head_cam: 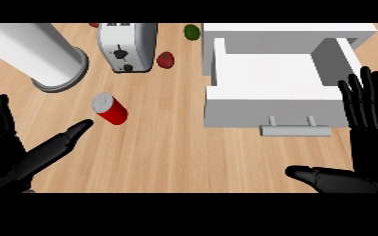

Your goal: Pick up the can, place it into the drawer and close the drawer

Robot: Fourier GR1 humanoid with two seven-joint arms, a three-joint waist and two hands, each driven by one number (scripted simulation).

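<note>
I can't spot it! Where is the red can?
Head view, left side: the red cylindrical can sits on the wooden counter, past the black left hand's fingertip, this side of the silver toaster.

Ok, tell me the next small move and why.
Probably ease the left robot hand forward to the red can and curl round it: the can sits ungrasped on the counter, that open hand's tip just short of it, and the drawer already stands open.

Red can (pixel 110 108) lies left of open white drawer (pixel 267 85).
</note>
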